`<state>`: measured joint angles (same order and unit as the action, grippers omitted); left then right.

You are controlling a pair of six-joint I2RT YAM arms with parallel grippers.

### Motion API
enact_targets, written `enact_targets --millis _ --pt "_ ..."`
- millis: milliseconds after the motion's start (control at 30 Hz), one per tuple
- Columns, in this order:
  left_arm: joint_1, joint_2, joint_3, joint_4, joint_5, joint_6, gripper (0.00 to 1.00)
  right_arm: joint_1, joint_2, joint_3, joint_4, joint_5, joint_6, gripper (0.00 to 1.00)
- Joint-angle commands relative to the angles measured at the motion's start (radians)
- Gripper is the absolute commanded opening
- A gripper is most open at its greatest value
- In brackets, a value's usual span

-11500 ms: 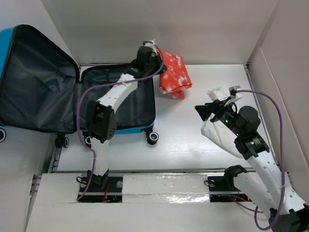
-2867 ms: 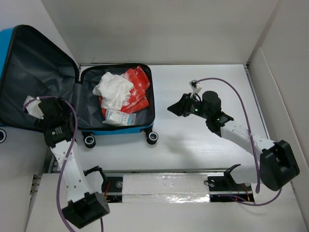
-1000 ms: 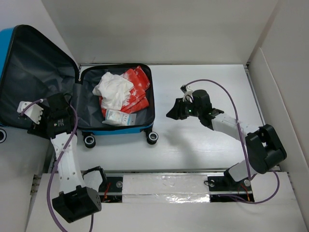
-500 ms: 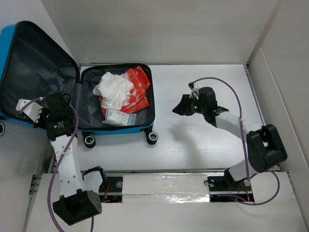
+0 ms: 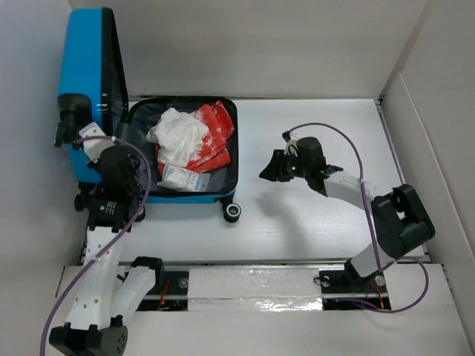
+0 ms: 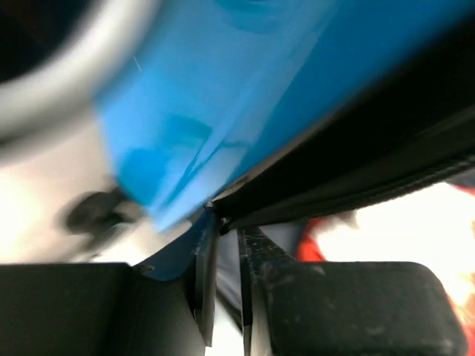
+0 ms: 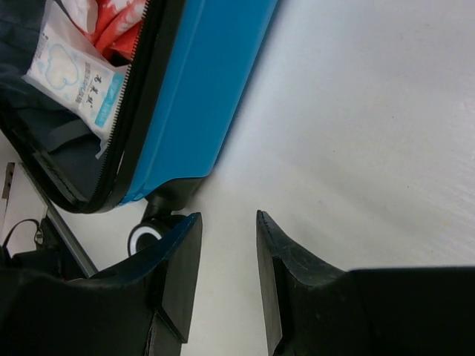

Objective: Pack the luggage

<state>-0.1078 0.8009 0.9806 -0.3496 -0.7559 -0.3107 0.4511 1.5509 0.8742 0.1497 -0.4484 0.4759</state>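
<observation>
One bright-blue luggage (image 5: 189,198), lid (image 5: 86,63) upright (grey-lined)

The luggage (image 5: 85,67) has a glossy blue plastic shell and matt dark cloth lining.

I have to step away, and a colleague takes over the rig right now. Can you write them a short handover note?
Left gripper: fingers nearly together at the rim of the lid; the wrist view is too blurred to tell whether they pinch it.
Right gripper: open, empty, over the table to the right of the luggage.
Luggage: base flat on the table, lid standing nearly upright.
Done: white cloth, red printed garment and small white-and-blue packet lie in the base.
Left: swing the lid down onto the base and close it.
</observation>
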Motion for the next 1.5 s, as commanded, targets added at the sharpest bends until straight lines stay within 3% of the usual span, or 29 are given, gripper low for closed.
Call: enact_targets --millis 0,200,267,300,367,433,500,567,600,633,667,700,767,833,933,1067,1133,1267,1367,1433,1467 --pt "-0.032 0.043 -0.052 0.269 0.484 -0.013 0.0 0.017 0.006 0.043 0.054 0.02 0.018 0.42" --pt "-0.032 -0.043 -0.2 0.33 0.803 0.024 0.0 0.026 0.006 0.065 0.037 0.054 0.021 0.44" --pt "-0.032 -0.002 -0.181 0.324 1.011 0.042 0.28 0.026 0.02 0.086 0.04 0.045 0.033 0.44" --pt "-0.032 0.017 -0.166 0.307 1.071 0.064 0.34 0.026 0.024 0.095 0.037 0.043 0.036 0.44" --pt "-0.032 0.027 -0.142 0.304 1.148 0.07 0.16 0.037 0.025 0.117 0.03 0.059 0.043 0.44" --pt "-0.032 0.014 -0.14 0.33 1.13 0.071 0.11 0.047 0.018 0.126 0.03 0.076 0.05 0.44" --pt "-0.032 0.044 -0.128 0.337 1.231 0.076 0.16 0.057 0.005 0.132 0.03 0.088 0.056 0.44" --pt "-0.103 0.138 -0.091 0.331 1.382 0.052 0.26 0.057 -0.003 0.135 0.033 0.109 0.063 0.44" --pt "-0.18 0.168 -0.068 0.318 1.367 0.048 0.28 0.057 -0.006 0.138 0.033 0.117 0.063 0.44" --pt "-0.378 0.229 0.0 0.302 1.307 0.058 0.32 0.057 -0.005 0.14 0.033 0.126 0.067 0.44" --pt "-0.47 0.266 0.045 0.275 1.146 0.114 0.34 0.057 -0.006 0.143 0.028 0.126 0.069 0.44" --pt "-0.537 0.311 0.096 0.221 1.097 0.149 0.35 0.057 -0.009 0.144 0.024 0.122 0.069 0.44" --pt "-0.619 0.443 0.235 0.175 1.101 0.199 0.35 0.057 -0.04 0.137 0.008 0.119 0.066 0.45" --pt "-0.628 0.542 0.358 0.097 1.098 0.268 0.35 0.046 -0.104 0.108 -0.016 0.135 0.052 0.44" --pt "-0.575 0.593 0.406 0.087 1.043 0.306 0.35 0.022 -0.181 0.071 -0.057 0.145 0.021 0.45" --pt "-0.416 0.673 0.504 0.153 1.214 0.274 0.35 -0.015 -0.325 0.019 -0.148 0.211 -0.017 0.44" --pt "-0.405 0.757 0.689 0.107 1.208 0.256 0.35 -0.031 -0.368 -0.012 -0.147 0.217 -0.02 0.37" --pt "-0.38 0.843 0.986 0.049 1.17 0.156 0.34 -0.042 -0.431 -0.038 -0.177 0.234 -0.026 0.14" --pt "-0.264 0.813 1.023 0.089 1.095 0.02 0.34 -0.042 -0.434 -0.038 -0.185 0.211 -0.04 0.06" --pt "-0.178 0.755 0.939 0.093 1.023 -0.02 0.37 -0.023 -0.427 -0.037 -0.185 0.205 -0.043 0.05" --pt "-0.08 0.735 0.896 0.092 0.927 -0.04 0.38 -0.014 -0.423 -0.037 -0.185 0.206 -0.048 0.05"
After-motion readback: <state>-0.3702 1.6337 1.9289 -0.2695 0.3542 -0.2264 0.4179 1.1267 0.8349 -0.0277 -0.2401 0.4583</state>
